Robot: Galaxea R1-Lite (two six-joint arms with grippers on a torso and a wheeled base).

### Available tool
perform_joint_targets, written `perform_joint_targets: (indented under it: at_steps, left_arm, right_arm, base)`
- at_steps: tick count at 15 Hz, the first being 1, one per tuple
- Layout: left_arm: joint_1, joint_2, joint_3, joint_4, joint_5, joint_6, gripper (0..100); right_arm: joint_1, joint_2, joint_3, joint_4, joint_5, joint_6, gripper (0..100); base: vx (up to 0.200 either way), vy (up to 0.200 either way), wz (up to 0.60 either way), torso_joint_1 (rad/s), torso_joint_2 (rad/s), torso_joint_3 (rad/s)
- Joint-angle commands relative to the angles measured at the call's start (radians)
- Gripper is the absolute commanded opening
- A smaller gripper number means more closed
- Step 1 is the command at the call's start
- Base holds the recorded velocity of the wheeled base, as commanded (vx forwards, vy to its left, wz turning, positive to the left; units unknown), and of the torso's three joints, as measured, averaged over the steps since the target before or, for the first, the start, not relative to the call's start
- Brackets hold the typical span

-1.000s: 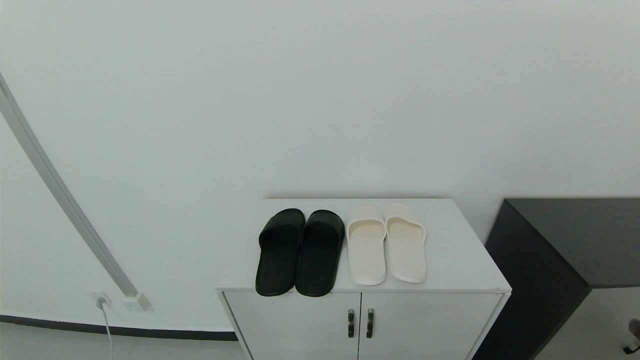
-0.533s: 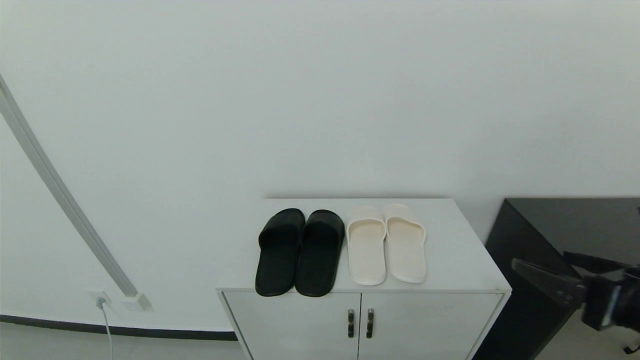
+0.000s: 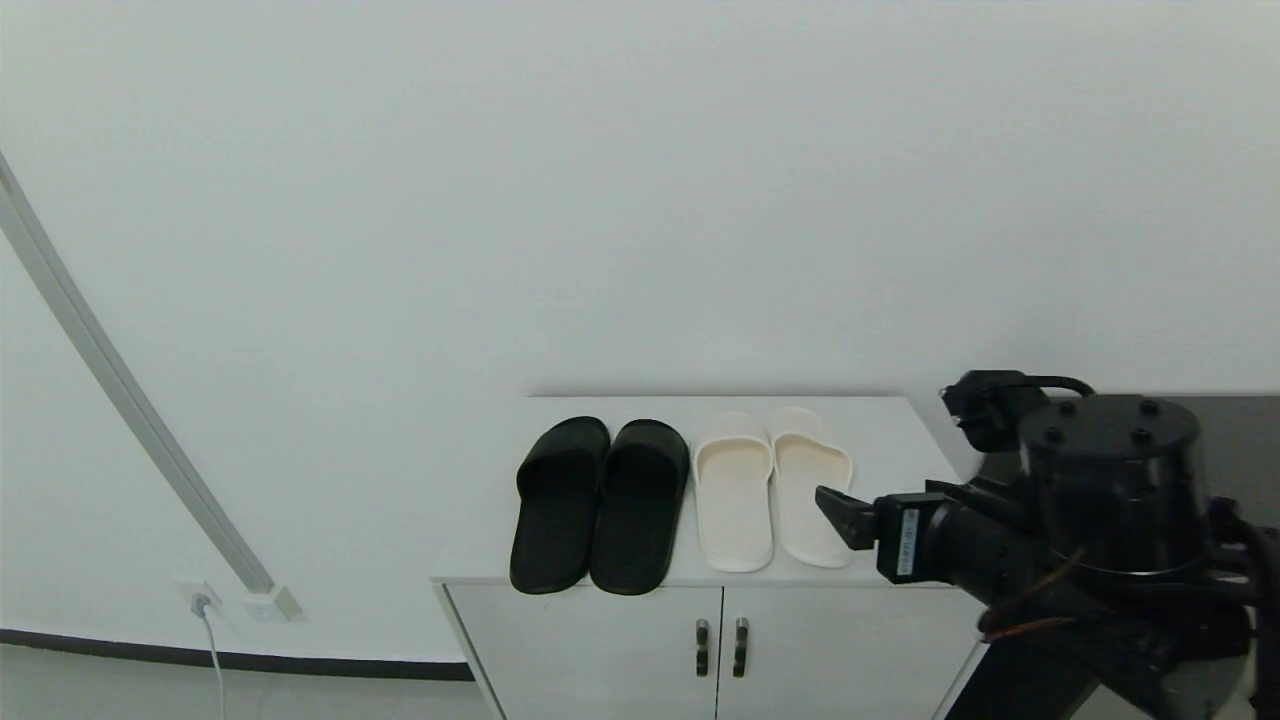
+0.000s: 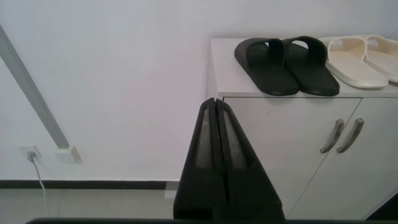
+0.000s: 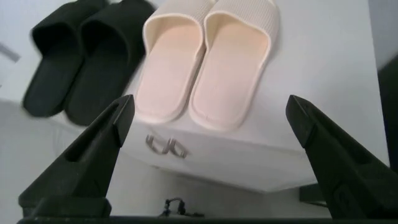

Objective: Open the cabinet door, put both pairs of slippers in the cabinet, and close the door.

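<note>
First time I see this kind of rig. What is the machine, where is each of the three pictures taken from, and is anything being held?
This is a two-armed robot on wheels. The wide picture comes from its head camera; the other two from cameras on its wrists, looking along the fingers. A white cabinet, doors shut, carries black slippers and, beside them, white slippers. The right gripper hangs near the white pair, fingers wide open. The left gripper faces the cabinet from farther off, fingers pressed together. Neither holds anything.

A grey conduit (image 3: 120, 385) slants down the white wall (image 3: 640, 200), ending beside a socket (image 3: 200, 598) with a cord (image 3: 216, 660) plugged in.
</note>
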Motion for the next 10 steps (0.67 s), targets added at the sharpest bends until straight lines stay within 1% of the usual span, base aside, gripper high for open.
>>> perform_joint_targets:
  at_steps: [1,3,5,7,10]
  left_arm:
    - [0.000,0.001,0.000,0.000,0.001,-0.001,0]
    - [0.000,0.001,0.000,0.000,0.001,-0.001,0]
    - [0.000,0.001,0.000,0.000,0.001,-0.001,0]
    - [0.000,0.001,0.000,0.000,0.001,-0.001,0]
    - [0.000,0.001,0.000,0.000,0.001,-0.001,0]
  right_arm:
    - [0.011,0.228,-0.099,-0.070,-0.080,0.003,100]
    - [0.010,0.353,-0.166,-0.125,-0.124,0.002,100]
    - [0.001,0.455,-0.237,-0.147,-0.161,0.002,100]
    - [-0.018,0.534,-0.300,-0.178,-0.177,-0.003,100]
    - [-0.053,0.610,-0.386,-0.184,-0.177,-0.031,100]
  base:
    - [0.000,0.000,0.00,0.000,0.00,0.000]
    - [0.000,0.000,0.00,0.000,0.00,0.000]
    - [0.000,0.000,0.00,0.000,0.00,0.000]
    - [0.000,0.000,0.00,0.000,0.00,0.000]
    - [0.000,0.000,0.00,0.000,0.00,0.000]
